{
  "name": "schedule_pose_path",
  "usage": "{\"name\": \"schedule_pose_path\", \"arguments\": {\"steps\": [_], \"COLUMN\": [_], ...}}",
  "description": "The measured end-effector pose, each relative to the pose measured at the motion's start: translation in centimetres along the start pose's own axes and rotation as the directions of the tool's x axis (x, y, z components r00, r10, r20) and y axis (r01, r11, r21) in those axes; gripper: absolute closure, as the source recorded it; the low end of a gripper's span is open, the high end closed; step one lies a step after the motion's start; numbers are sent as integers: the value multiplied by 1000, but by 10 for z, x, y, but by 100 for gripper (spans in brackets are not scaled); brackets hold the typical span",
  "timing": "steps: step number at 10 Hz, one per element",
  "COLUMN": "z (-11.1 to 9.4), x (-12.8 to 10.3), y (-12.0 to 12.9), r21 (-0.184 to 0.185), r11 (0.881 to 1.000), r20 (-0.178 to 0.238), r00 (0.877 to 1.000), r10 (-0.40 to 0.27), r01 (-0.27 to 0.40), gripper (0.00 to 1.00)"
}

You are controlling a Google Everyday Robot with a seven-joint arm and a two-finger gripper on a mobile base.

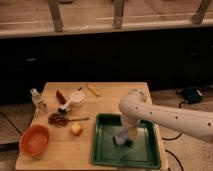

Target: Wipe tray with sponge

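While the white arm reaches in from the right of the camera view, the gripper is down inside the tray, near its middle and towards the right side. Directly under and just left of the gripper tip lies the sponge, a small blue-grey block. The gripper seems to be pinching or pressing it, but whether the fingers are closed cannot be told.

As a judgement, the sponge should be light and soft, giving under pressure, so a pinch across its short sides with some downward push ought to keep it from slipping out. The tray looks stiff and glossy, likely slick, and may slide on the wooden table if pushed hard sideways.

Well to the left of the gripper sit an orange bowl, a small round fruit, a white cup and a bottle, all outside the tray
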Motion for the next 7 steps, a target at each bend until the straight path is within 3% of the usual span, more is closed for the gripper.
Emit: {"name": "schedule_pose_path", "arguments": {"steps": [2, 4, 7], "z": [-3, 0, 4], "x": [-9, -42, -75], "y": [-20, -31, -20], "r21": [3, -10, -31], "r11": [999, 992, 983], "r20": [-2, 8, 21], "r00": [999, 992, 984], "r10": [-43, -125, -179], "r01": [43, 125, 180], "gripper": [95, 95, 95]}}
